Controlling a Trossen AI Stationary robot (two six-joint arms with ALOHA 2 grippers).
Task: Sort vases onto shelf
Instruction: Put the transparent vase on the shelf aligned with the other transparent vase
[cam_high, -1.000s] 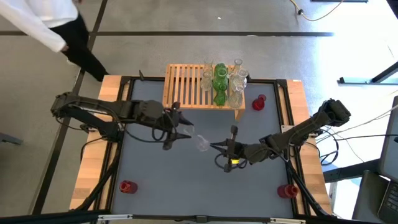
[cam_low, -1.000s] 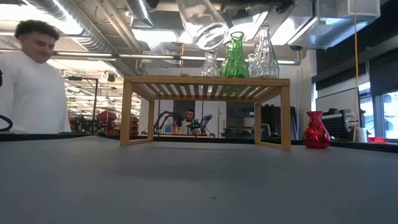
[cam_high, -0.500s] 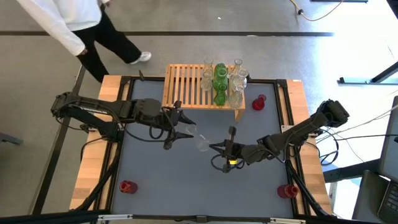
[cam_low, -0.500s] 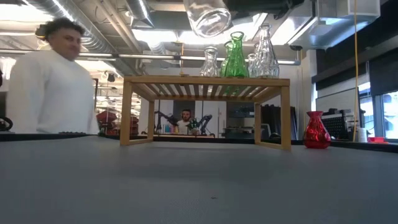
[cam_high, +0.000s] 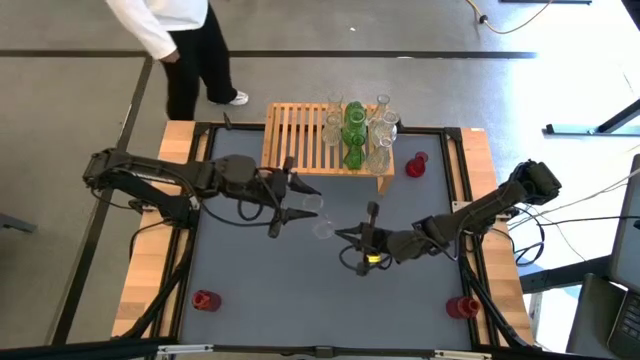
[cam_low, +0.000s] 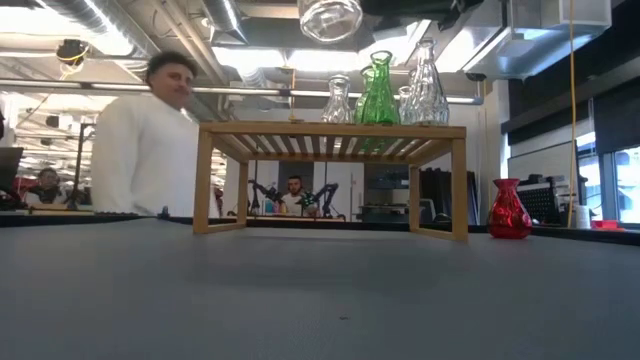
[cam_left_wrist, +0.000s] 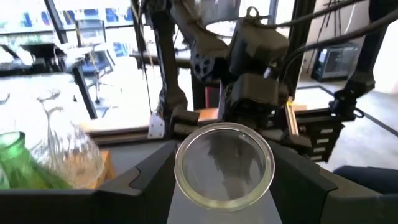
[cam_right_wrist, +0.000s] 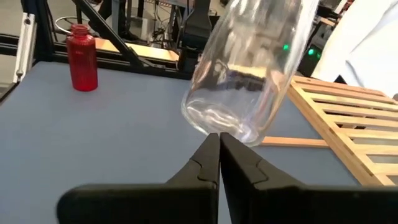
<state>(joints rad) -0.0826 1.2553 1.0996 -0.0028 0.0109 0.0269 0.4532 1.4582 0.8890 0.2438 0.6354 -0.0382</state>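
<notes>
A clear glass vase (cam_high: 316, 207) hangs in the air over the middle of the table, and my left gripper (cam_high: 298, 203) is shut on it. In the low view its rounded base (cam_low: 331, 15) shows above the shelf's height. The shelf (cam_high: 300, 140) stands at the far edge on its short legs. Several clear and green vases (cam_high: 356, 135) stand upright on the right part of its slats. My right gripper (cam_high: 347, 238) hovers shut just right of the held vase, apart from it, with nothing between its fingers. My left gripper pinches the clear vase between its two fingers (cam_left_wrist: 146, 177), one on each side of its round body (cam_left_wrist: 186, 177). The fingers reach nearly level from the table's left. The vase slants down from them, lifted clear, its base (cam_right_wrist: 217, 124) pointing toward my right gripper.
A red vase (cam_high: 416, 165) stands on the table right of the shelf. Red bottles stand near the front left (cam_high: 204, 300) and front right (cam_high: 462, 306) corners. A person in white (cam_high: 180, 30) walks behind the table's far left corner. The shelf's left slats (cam_high: 285, 135) are bare.
My left gripper has tipped its fingers upward and risen a little. The clear vase's base has risen, still slanting downward. The person has walked along the far side from the left toward the shelf.
</notes>
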